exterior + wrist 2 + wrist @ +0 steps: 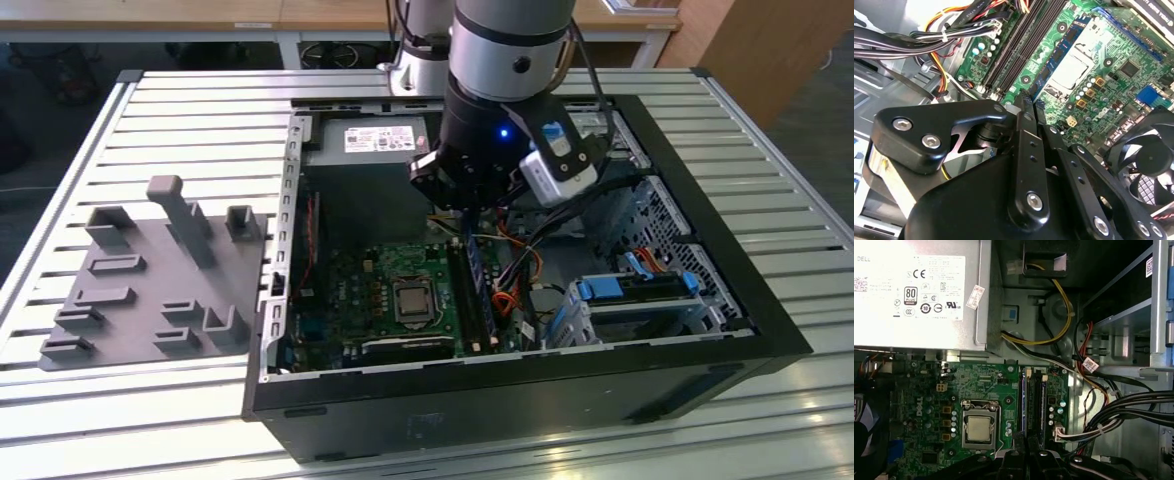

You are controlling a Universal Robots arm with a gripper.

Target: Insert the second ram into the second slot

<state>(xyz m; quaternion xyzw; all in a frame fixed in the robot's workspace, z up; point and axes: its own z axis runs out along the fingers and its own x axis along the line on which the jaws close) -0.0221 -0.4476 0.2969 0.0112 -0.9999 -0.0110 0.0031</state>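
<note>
Two thin blue ram sticks stand on edge beside the CPU socket (978, 429). One stick (1024, 405) is in my gripper and the other (1043, 407) sits in a slot; the held one is the second ram. The held stick's dark chips show in the second wrist view (1056, 56). My gripper (1029, 102) is shut on a ram stick, held between its black fingers (1026, 150). Its tips grip the stick that shows nearest the socket (470, 290) in the second wrist view. In the exterior view the gripper (461, 213) is low inside the open case.
A power supply (919, 290) lies beyond the slots' far end. Black, yellow and orange cables (1124, 410) run close beside the slots. A fan (1149, 160) sits past the socket. Drive bays with blue clips (641, 290) are at the exterior view's right, a grey fixture (147, 270) at its left.
</note>
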